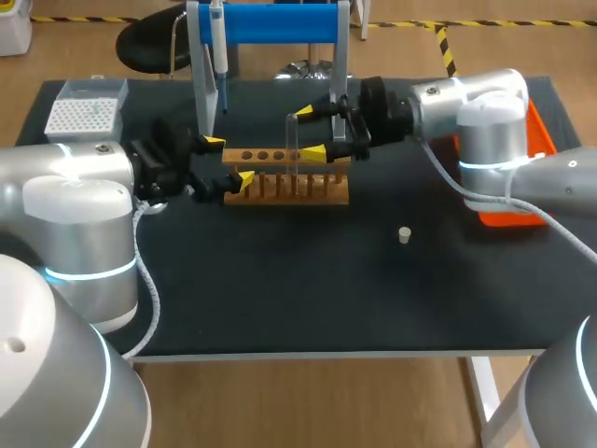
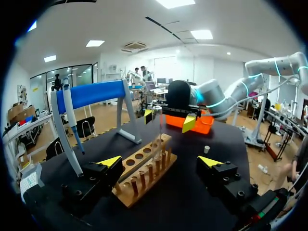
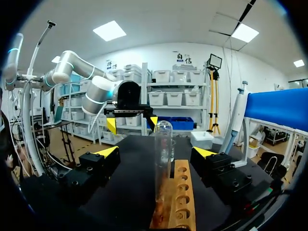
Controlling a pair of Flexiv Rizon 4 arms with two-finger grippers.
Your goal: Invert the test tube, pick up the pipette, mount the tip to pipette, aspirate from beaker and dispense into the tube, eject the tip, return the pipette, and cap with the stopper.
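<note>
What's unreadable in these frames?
- Orange tray contents: in the head view the right arm covers most of it. In the left wrist view the right tool blocks it.
- Tip box: the tips are too small to count in the head view.
- Beaker: not surely identifiable in any view.
- Test tube: the clear glass hides whether it holds liquid in the right wrist view.

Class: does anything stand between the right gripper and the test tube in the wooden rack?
Nothing visible does. The test tube stands upside down in the wooden rack, directly ahead between the open fingers of the right gripper, untouched. The left gripper is open at the rack's far end, clear of the tube.
</note>
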